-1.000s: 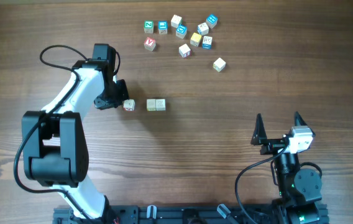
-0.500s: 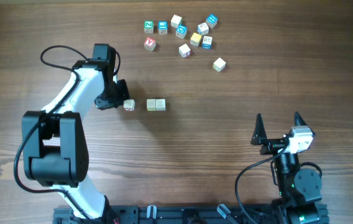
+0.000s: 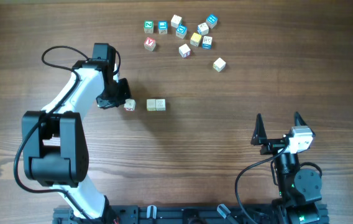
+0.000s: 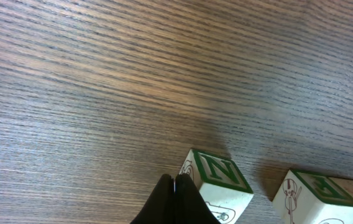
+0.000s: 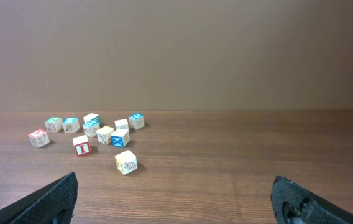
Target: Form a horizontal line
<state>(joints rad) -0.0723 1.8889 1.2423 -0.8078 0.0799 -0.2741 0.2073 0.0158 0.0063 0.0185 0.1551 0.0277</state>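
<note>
Horizontal line (image 3: 156, 104): two cream cubes edge to edge, w/ N cube (image 3: 129, 105) just off its 9 o'clock end. Left gripper (image 3: 121, 101) is pinched fully closed, empty, tips at that cube's 9 o'clock side; right gripper (image 3: 278, 127) gapes wide, empty. Cubes look light, rigid, prob. slidey, so push a flat face low or pinch opposite faces.

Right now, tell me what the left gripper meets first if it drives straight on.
Probably the N cube. The shut left gripper has its tips at the left edge of the green N cube, and the wrist view shows that cube in its way. It may already touch the cube; depth is unclear.
</note>
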